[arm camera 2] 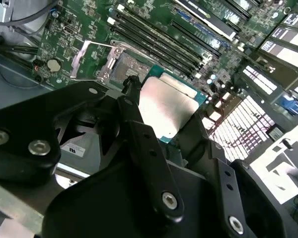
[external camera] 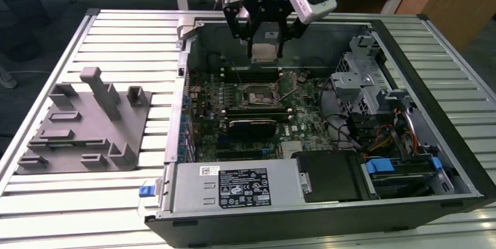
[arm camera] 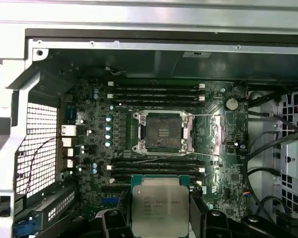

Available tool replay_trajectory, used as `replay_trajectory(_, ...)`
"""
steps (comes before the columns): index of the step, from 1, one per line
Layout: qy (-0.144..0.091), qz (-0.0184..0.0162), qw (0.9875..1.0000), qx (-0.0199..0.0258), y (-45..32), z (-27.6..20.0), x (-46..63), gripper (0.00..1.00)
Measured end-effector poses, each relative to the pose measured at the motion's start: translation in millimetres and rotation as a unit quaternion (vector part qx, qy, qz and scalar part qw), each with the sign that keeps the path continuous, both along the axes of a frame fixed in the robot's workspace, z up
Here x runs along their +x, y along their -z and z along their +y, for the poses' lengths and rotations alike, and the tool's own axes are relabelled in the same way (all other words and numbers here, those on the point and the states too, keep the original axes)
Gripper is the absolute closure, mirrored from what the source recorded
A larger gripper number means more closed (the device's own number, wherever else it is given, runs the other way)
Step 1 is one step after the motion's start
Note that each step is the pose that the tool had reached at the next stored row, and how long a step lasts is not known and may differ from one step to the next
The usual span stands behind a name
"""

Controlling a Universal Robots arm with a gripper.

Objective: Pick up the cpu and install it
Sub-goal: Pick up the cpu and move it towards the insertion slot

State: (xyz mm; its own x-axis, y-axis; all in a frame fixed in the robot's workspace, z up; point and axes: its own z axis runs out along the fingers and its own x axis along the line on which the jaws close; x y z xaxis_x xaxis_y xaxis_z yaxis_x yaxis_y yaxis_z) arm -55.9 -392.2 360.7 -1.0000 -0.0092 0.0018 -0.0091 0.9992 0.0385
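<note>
The cpu (external camera: 264, 52) is a small square chip with a pale silver top and a green rim. My gripper (external camera: 264, 44) is shut on it, one black finger on each side edge. It hangs in the air over the far part of the open computer case (external camera: 180, 115), above the motherboard. The cpu socket (external camera: 258, 93) lies below, a little nearer the exterior camera, with its metal frame open and its contact field bare. In the first wrist view the cpu (arm camera: 160, 198) sits flat between the fingers (arm camera: 204, 220), apart from the socket (arm camera: 162, 131). The second wrist view shows the cpu (arm camera 2: 166, 106) beside the socket (arm camera 2: 124, 67).
Memory slots (arm camera: 156, 91) flank the socket on two sides. A black ribbed module (external camera: 250, 127) sits nearer in the case. A drive cage (external camera: 364, 69) and cables (external camera: 387, 139) fill the exterior view's right. A grey plastic block with posts (external camera: 81, 124) stands outside on the slatted table.
</note>
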Motion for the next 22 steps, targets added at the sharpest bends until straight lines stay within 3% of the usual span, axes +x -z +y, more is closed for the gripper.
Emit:
replay_trajectory(7,0.0,0.0023,1.0,-0.0004,13.8,1.2,7.5,0.45)
replay_trajectory(22,-0.002,0.0025,1.0,-0.0004,41.0,9.0,8.5,0.45)
